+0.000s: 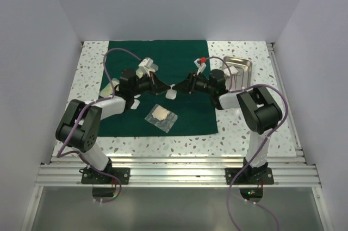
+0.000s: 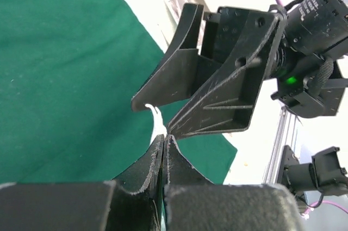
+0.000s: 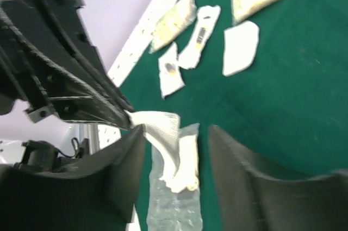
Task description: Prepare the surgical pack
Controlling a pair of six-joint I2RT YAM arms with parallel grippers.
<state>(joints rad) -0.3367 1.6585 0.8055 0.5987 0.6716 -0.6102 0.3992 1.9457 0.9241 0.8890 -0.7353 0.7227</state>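
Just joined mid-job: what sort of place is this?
Likely a lab robot test cell, not a clinic: plain white walls box in a speckled table with an aluminium rail along its near edge.

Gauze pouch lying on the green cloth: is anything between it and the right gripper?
Nothing lies between them on the dark green cloth. The clear gauze pouch lies uncovered. But the open right gripper has a white pouch piece between its fingers, pinched by the left gripper.

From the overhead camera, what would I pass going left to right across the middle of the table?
First a gauze packet at the green cloth's left edge, then the left end effector, white wrapper hanging between the two arms, right end effector, steel tray.
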